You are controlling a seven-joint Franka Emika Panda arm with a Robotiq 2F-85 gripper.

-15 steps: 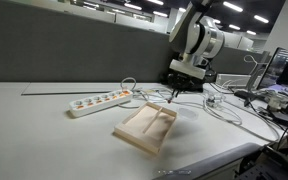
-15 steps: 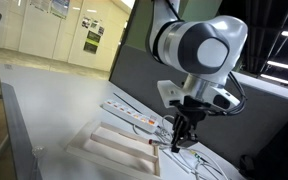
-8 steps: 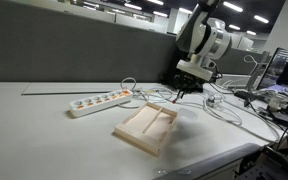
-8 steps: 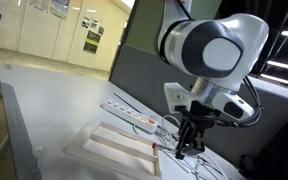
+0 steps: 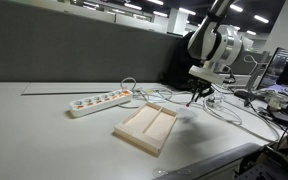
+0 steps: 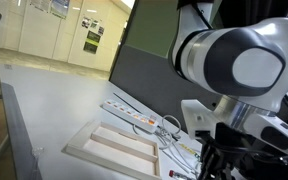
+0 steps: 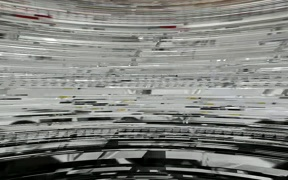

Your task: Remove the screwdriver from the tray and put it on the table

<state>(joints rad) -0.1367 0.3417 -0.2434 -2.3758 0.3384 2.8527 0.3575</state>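
The light wooden tray (image 5: 134, 137) lies on the white table (image 5: 44, 135) and looks empty in both exterior views; its rim also shows nearer the camera (image 6: 84, 152). My gripper (image 5: 194, 97) hangs above the table to the right of the tray, over the cables. It is closed on a thin slanted stick, the screwdriver (image 5: 191, 101), which points down from the fingertips. In an exterior view the gripper (image 6: 216, 164) is a dark shape at the bottom edge and the screwdriver shows beside it, with a red tip. The wrist view is only streaked noise.
A long white power strip (image 5: 99, 101) with orange switches lies behind the tray and also shows in an exterior view (image 6: 134, 118). Thin white cables (image 5: 224, 106) spread over the table under and right of the gripper. A grey partition stands behind the table.
The gripper has moved from above the tray's far end to the right, away from the tray, carrying the thin stick with it. The tray has not moved.
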